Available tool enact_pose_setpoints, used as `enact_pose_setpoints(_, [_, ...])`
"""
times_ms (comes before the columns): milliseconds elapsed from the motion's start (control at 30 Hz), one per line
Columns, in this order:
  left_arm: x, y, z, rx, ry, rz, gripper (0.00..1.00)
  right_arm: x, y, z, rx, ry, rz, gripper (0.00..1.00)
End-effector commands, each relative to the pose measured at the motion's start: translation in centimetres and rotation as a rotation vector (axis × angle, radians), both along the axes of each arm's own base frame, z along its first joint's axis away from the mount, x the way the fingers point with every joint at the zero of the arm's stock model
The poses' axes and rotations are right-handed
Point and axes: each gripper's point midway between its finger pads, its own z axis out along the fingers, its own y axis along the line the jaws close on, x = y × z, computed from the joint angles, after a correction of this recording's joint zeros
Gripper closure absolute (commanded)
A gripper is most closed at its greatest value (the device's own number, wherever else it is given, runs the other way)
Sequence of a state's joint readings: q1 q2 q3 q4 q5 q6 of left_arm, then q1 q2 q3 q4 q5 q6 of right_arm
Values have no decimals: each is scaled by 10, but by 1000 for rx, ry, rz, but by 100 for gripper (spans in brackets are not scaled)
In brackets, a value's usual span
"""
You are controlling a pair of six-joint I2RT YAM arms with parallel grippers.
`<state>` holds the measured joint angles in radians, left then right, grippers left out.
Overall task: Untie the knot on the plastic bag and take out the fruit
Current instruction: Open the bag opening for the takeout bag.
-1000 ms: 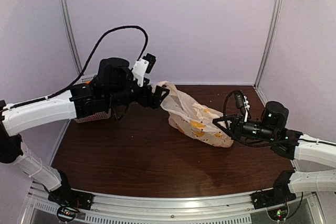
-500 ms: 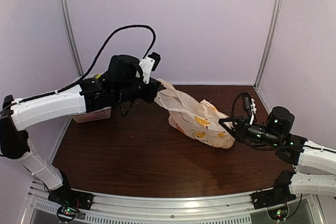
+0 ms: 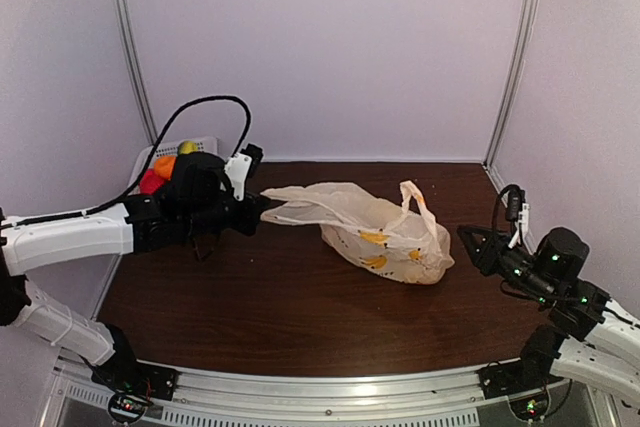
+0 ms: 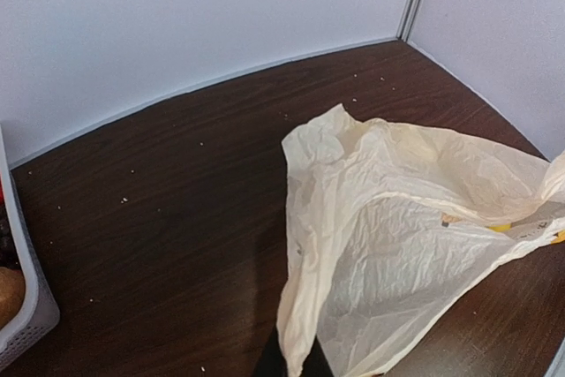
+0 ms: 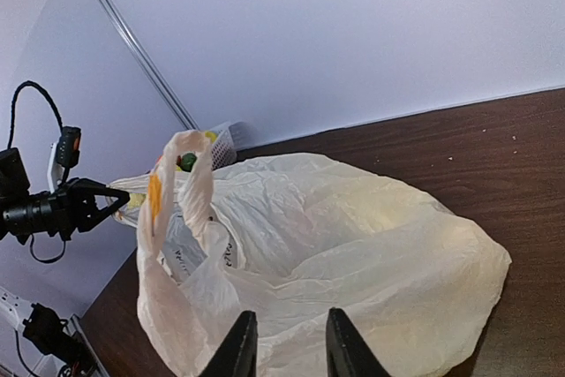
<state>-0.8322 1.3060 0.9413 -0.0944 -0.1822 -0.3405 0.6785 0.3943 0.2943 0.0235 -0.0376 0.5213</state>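
The cream plastic bag (image 3: 385, 232) lies on the dark table, its mouth pulled out to the left. My left gripper (image 3: 262, 205) is shut on one handle loop (image 4: 305, 306), which runs taut from its fingertips (image 4: 281, 366). The other handle loop (image 3: 412, 197) stands up free (image 5: 181, 183). No knot shows, since the two loops are apart. The fruit is hidden inside the bag; only yellow marks (image 3: 375, 237) show on the plastic. My right gripper (image 3: 473, 240) is open just right of the bag, with nothing between its fingers (image 5: 290, 346).
A white slotted basket (image 3: 205, 143) holding red, orange and yellow pieces stands at the back left, behind my left arm (image 4: 25, 306). Pale walls with metal posts close in the table at the back and on both sides.
My left gripper has closed on a handle and drawn it left and downward. My right gripper has opened, let go of the bag and backed off to the right. The bag has settled flatter.
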Motion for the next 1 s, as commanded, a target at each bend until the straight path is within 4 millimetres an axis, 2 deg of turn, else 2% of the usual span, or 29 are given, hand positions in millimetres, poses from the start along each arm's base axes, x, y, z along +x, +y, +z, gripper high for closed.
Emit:
enact_pose_setpoints(0, [-8, 5, 4, -105, -30, 3, 100, -1, -32, 0, -22, 21, -143, 62])
enact_pose_setpoints(167, [-23, 10, -9, -133, -27, -37, 100, -1, -46, 31, -60, -26, -204, 36])
enact_pose_setpoints(300, [-33, 12, -16, -136, -35, -78, 100, 11, -36, 43, -181, 14, -193, 22])
enact_pose_setpoints(333, [-35, 13, -16, -139, -42, -90, 100, 15, -30, 52, -201, 16, -177, 20])
enact_pose_setpoints(400, [-42, 15, -21, -140, -58, -115, 100, 25, -17, 54, -259, 47, -143, 16])
enact_pose_setpoints(633, [-58, 19, -25, -159, -110, -181, 100, 63, 46, 49, -414, 133, 37, 9])
enact_pose_setpoints(800, [-60, 20, -32, -138, -106, -188, 100, 68, 98, 57, -393, 133, 250, 4])
enact_pose_setpoints(967, [-60, 21, -35, -130, -99, -188, 100, 64, 130, 58, -335, 131, 370, 3])
